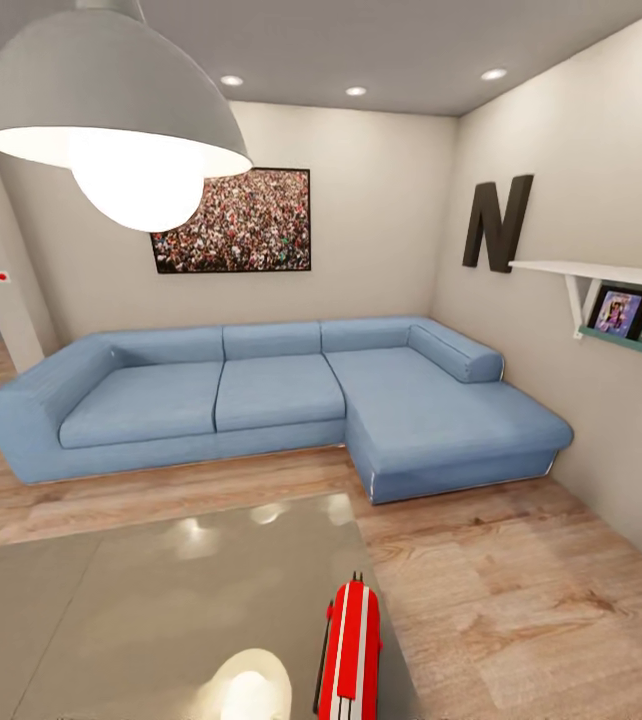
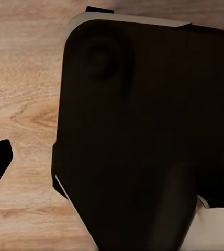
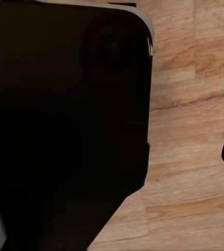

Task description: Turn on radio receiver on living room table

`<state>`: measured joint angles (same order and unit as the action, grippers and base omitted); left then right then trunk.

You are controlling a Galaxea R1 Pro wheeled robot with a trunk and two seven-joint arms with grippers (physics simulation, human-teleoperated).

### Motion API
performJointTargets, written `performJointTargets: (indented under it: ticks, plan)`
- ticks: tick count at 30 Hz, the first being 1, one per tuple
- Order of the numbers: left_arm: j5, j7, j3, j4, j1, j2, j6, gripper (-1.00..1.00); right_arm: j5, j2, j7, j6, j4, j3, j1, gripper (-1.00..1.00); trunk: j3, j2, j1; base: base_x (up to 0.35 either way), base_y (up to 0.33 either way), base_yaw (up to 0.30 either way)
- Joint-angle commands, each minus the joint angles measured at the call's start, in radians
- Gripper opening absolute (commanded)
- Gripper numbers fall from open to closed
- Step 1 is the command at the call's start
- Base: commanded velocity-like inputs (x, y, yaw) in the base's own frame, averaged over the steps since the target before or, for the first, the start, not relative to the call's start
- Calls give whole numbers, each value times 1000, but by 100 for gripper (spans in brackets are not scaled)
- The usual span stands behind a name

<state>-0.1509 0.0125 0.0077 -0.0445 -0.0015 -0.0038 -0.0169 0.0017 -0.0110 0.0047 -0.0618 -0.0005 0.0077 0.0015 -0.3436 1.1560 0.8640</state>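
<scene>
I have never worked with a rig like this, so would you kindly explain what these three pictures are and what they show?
These are simulator renders from a wheeled robot with two arms. The large picture comes from the camera on its head, looking into a living room: a blue L-shaped sofa, a crowd photo and a dark letter N on the walls, and a hanging lamp close to the camera. In the foreground is the glossy low table, with the red, white-striped radio receiver lying near its right edge. The two small pictures come from cameras near each gripper. Each looks past a dark part of the robot's own body at the wood floor. I cannot tell whether the grippers are open, and nothing appears to be held.
</scene>
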Motion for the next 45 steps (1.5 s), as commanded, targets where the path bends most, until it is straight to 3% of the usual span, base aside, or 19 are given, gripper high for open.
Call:
performJointTargets:
  ticks: [1,45]
  plan:
    - [0,0,0,0,0,0,0,100,0,0,0,-2,0,0,0,100,-1,0,0,0,0,0]
    - [-1,-8,2,0,0,1,-2,100,-3,-1,0,-7,1,0,0,100,-73,0,0,0,0,0]
